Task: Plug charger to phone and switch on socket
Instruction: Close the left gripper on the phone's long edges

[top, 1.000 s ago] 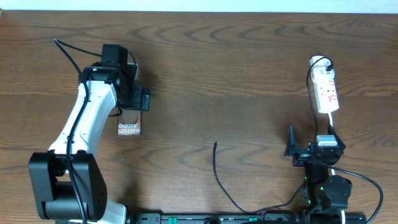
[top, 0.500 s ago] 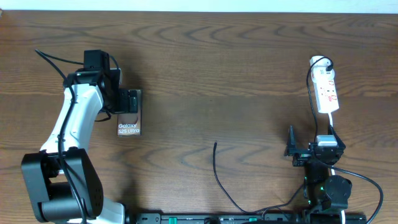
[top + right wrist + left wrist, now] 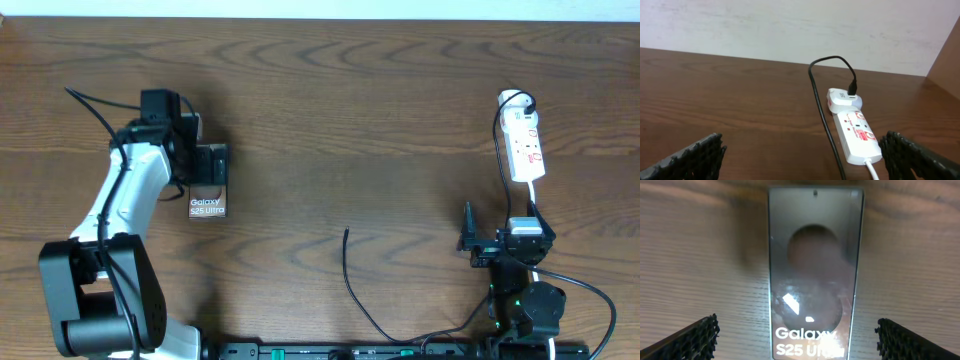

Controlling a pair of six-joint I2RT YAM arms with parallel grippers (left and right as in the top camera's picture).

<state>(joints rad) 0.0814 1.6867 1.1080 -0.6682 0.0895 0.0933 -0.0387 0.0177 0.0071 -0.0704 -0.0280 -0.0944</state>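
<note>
Overhead, the charger is plugged in, with the phone at left and the socket far right. In the left wrist view, the left claw is spread wide and empty over the phone. In the right wrist view, the right claw is likewise wide and empty, facing the socket.

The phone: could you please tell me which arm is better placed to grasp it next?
Left. The left gripper, open, hangs directly over the phone; the right gripper sits far off, by the power strip.

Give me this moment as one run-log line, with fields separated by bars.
left claw: open above phone | right claw: open, facing socket | charger: plugged into socket, apart from phone
</note>
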